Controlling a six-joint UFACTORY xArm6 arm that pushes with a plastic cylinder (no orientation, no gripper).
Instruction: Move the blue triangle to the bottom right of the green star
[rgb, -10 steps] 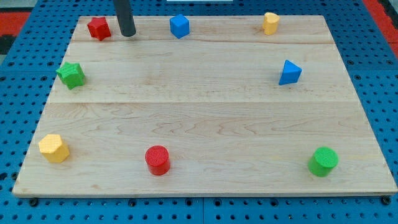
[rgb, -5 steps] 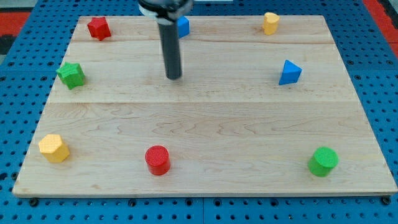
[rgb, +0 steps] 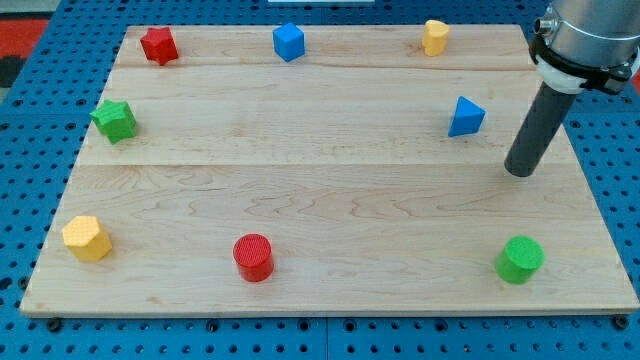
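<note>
The blue triangle (rgb: 465, 117) lies on the wooden board (rgb: 330, 200) at the view's right, upper part. The green star (rgb: 114, 120) lies at the board's left edge, far from it. My tip (rgb: 519, 172) rests on the board to the right of and below the blue triangle, a short gap apart, not touching it. The dark rod rises from it toward the view's top right.
A red star-like block (rgb: 158, 45), a blue cube (rgb: 288, 42) and a yellow block (rgb: 434, 37) line the board's top. A yellow hexagon (rgb: 86, 239), a red cylinder (rgb: 253, 257) and a green cylinder (rgb: 520, 260) sit along the bottom.
My tip has swept from the top left, across the board's middle, to the right side just beyond the blue triangle. No block has moved.
</note>
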